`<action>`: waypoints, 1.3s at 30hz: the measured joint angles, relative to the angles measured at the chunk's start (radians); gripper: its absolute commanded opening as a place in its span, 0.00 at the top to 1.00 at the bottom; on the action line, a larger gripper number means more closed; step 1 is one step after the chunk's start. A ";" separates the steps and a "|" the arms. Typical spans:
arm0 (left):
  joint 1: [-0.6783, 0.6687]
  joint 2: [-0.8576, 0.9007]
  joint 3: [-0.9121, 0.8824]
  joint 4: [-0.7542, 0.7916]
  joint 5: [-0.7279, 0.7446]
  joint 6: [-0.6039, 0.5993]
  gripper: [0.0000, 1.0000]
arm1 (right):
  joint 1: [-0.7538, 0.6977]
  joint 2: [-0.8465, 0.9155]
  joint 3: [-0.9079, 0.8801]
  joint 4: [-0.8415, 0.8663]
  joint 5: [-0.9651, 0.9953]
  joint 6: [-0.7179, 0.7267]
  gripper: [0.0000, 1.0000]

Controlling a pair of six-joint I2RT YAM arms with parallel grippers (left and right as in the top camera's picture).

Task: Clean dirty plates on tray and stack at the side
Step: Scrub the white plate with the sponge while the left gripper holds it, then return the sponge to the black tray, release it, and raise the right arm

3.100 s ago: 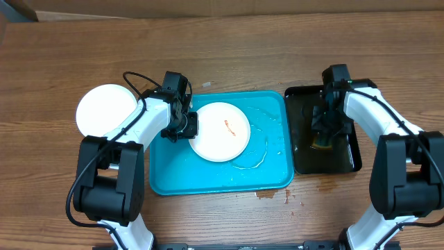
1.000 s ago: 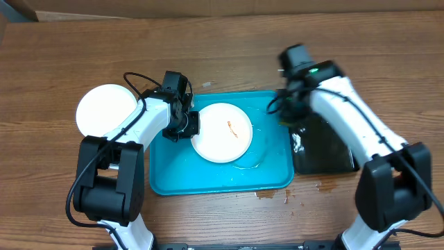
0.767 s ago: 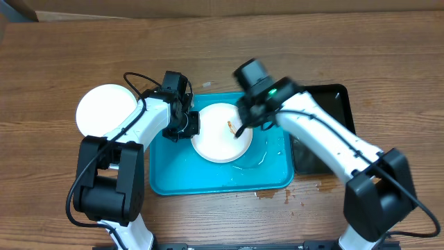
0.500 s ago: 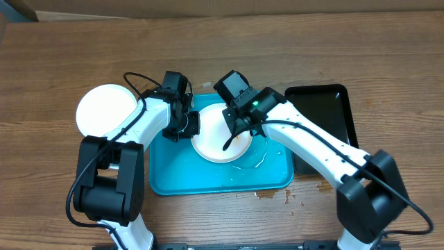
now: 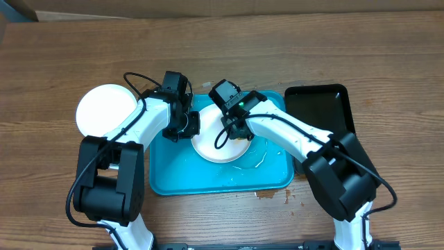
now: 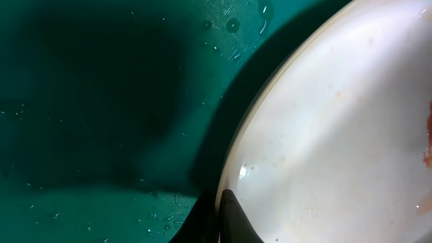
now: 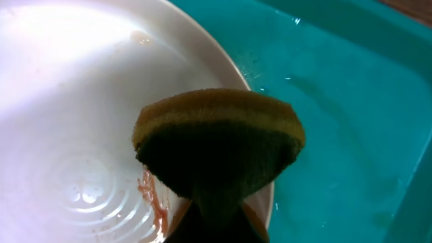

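Sponge [image 7: 219,148] looks pressed onto the dirty plate [image 5: 208,147], which sits in the middle of the blue tray [image 5: 180,173]. Right hand [image 5: 234,129] is clamped around the sponge, folding it into a wedge. On its wrist cam the wedge covers the plate's rim on the side facing the tray's right wall. Left hand [image 5: 186,127] is at the opposite edge, the one nearest the tray's left wall. Its wrist cam shows a dark fingertip [image 6: 226,223] right on the rim, so I'd say it's pinched closed on the plate to pin it down. The bit that matters is the orange-brown smear [image 7: 150,194]. It pokes out from under the sponge's lower-left corner, inboard of the rim, as a short thin streak running more or less along the sponge's edge. My guess is the next wipe has to drag from the rim toward the plate's centre, i.e. toward the tray's left wall, straight across that streak. The right hand is the only one placed to do it. The risk I see is the wet plate skating if the left pinch isn't solid, since there are water beads all over the tray floor. One white plate [image 5: 105,110] already sits on the counter [image 5: 277,48] past the tray's left wall, and a black tray [image 5: 320,111] sits just beside the tray's right wall.
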 measured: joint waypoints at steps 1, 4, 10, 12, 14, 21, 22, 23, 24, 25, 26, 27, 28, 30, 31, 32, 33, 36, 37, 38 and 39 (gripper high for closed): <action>0.000 0.000 0.000 0.000 0.000 0.000 0.96 | 0.000 0.008 0.000 0.003 -0.005 0.004 0.96; 0.000 0.000 0.000 -0.003 0.000 0.000 0.96 | 0.000 0.029 0.000 0.020 -0.035 0.019 0.96; 0.000 0.000 0.000 -0.003 0.000 0.000 0.96 | -0.005 0.044 0.002 0.027 -0.064 0.083 0.96; 0.000 0.000 0.000 -0.003 0.000 0.000 0.96 | -0.008 0.048 0.007 0.024 -0.081 0.100 0.96; 0.000 0.000 0.000 -0.004 0.000 0.000 0.96 | -0.014 0.048 0.008 0.024 -0.099 0.109 0.96; 0.000 0.000 0.000 -0.005 -0.001 0.000 0.96 | -0.019 0.050 0.012 0.029 -0.153 0.140 0.96; 0.000 0.000 0.000 -0.005 -0.001 0.000 0.96 | -0.019 0.050 0.012 0.030 -0.164 0.142 0.96; 0.000 0.000 0.000 -0.005 -0.001 0.000 0.96 | -0.019 0.050 0.012 0.032 -0.179 0.146 0.96; 0.000 0.000 0.000 -0.005 -0.001 0.000 0.96 | -0.019 0.050 0.012 0.034 -0.195 0.148 0.96; 0.000 0.000 0.000 -0.005 0.000 0.000 0.96 | -0.019 0.050 0.012 0.038 -0.213 0.150 0.96; 0.000 0.000 0.000 -0.005 -0.001 0.000 0.95 | -0.019 0.050 0.012 0.041 -0.234 0.150 0.96; 0.000 0.000 0.000 -0.006 -0.001 0.000 0.96 | -0.019 0.050 0.012 0.045 -0.256 0.152 0.96; 0.000 0.000 0.000 -0.007 -0.002 0.000 0.96 | -0.019 0.050 0.012 0.049 -0.281 0.153 0.96; 0.000 0.000 0.000 -0.007 -0.003 0.000 0.96 | -0.019 0.053 0.012 0.064 -0.336 0.153 0.96; 0.000 0.000 0.000 -0.007 -0.003 0.000 0.96 | -0.019 0.055 0.012 0.072 -0.371 0.153 0.96; 0.000 0.000 0.000 -0.007 -0.003 0.000 0.96 | -0.019 0.057 0.012 0.075 -0.386 0.153 0.96; 0.000 0.000 0.000 -0.007 -0.003 0.000 0.96 | -0.019 0.060 0.016 0.075 -0.412 0.154 0.96; 0.000 0.000 0.000 -0.007 -0.003 0.000 0.96 | -0.032 0.076 0.044 0.047 -0.505 0.151 0.96; 0.000 0.000 0.000 -0.007 -0.003 0.000 0.96 | -0.037 0.081 0.056 0.036 -0.533 0.149 0.96; 0.000 0.000 0.000 -0.007 -0.003 0.000 0.96 | -0.046 0.086 0.074 0.014 -0.562 0.147 0.96; 0.000 0.000 0.000 -0.007 -0.003 0.000 0.96 | -0.060 0.090 0.095 -0.010 -0.591 0.145 0.96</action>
